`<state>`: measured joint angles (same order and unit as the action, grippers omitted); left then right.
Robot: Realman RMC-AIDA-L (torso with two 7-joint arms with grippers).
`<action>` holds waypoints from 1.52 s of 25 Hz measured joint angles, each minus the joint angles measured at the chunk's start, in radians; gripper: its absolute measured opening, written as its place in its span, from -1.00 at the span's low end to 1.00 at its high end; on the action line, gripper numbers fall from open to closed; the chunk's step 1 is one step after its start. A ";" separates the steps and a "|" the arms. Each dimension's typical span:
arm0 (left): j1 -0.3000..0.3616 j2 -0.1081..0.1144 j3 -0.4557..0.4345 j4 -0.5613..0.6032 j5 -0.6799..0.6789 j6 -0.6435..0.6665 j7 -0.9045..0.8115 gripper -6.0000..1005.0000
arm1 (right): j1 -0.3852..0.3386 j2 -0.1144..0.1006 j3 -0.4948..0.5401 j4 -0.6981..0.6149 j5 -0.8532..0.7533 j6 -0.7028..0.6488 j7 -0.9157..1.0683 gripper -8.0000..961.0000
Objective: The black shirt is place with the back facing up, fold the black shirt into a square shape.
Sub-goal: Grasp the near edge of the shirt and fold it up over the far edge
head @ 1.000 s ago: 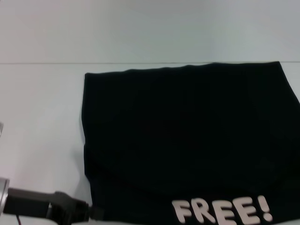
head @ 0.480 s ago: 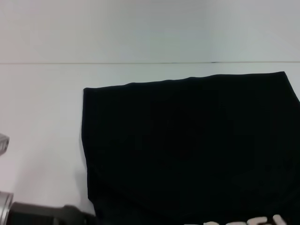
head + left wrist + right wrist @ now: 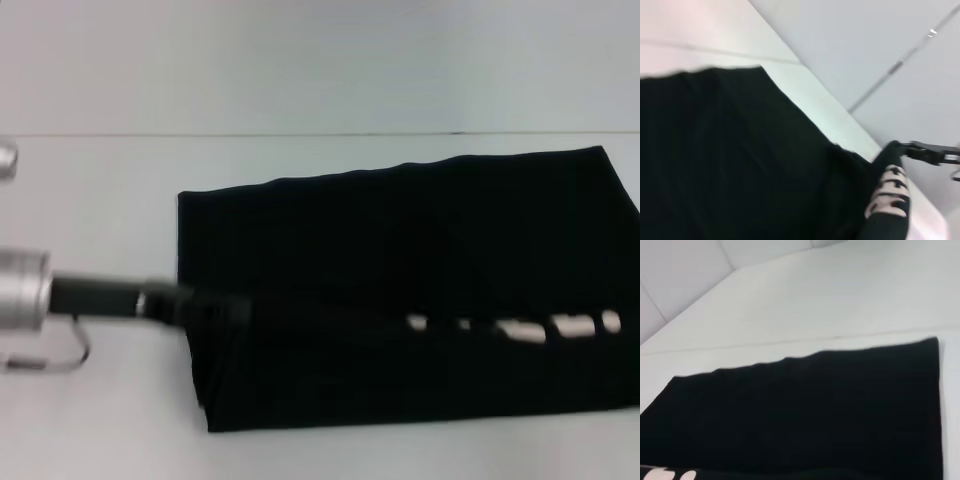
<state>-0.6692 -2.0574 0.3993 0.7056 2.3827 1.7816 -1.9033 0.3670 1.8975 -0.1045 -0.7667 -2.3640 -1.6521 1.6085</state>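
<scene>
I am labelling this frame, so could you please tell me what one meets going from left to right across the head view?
Bare white table → left arm's silver cuff → left gripper at the shirt's left edge → black shirt → pale lettering along its lifted fold, toward the right.

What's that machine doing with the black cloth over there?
It is folding a black shirt on a white table. The left gripper is at the shirt's left edge, carrying the near part up and over toward the back, so the pale lettering shows only as a thin strip along the raised fold. The right gripper is out of sight.
</scene>
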 joint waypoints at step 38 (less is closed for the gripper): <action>-0.262 0.025 0.216 -0.188 0.004 -0.916 -0.177 -0.94 | 0.476 -0.017 -0.324 0.372 0.005 0.924 0.105 -0.87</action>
<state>-0.9311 -2.0327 0.6152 0.5173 2.3868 0.8656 -2.0800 0.8426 1.8806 -0.4286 -0.3944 -2.3590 -0.7282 1.7138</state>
